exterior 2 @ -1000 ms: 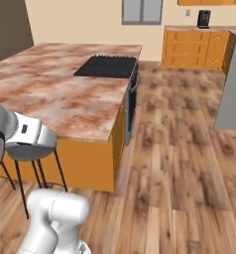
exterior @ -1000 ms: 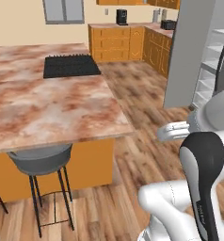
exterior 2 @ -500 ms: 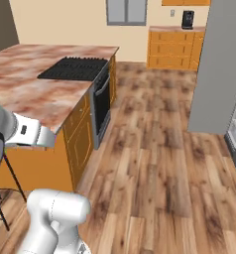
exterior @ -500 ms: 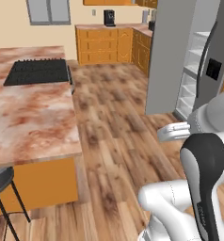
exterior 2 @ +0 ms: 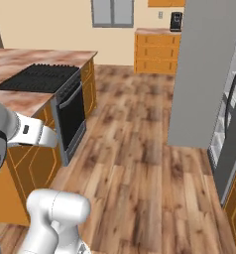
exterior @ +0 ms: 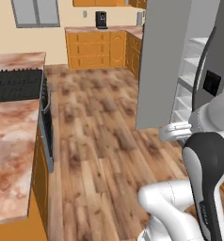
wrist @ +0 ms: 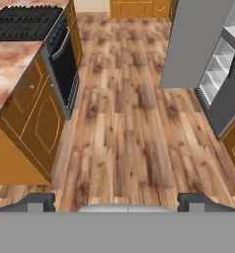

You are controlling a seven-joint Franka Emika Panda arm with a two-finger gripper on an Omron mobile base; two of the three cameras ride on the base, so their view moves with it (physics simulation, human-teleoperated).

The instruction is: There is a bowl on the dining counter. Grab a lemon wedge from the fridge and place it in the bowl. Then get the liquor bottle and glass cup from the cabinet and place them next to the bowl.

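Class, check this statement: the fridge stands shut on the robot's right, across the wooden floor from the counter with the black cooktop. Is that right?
Not quite. The fridge is open, not shut: the left base view shows its white shelves behind the swung-out door. The rest holds: it stands on the robot's right, across the wooden floor from the counter with the black cooktop.

Kitchen, fridge [exterior: 180, 56], stove [exterior 2: 40, 78], cabinets [exterior: 97, 48]
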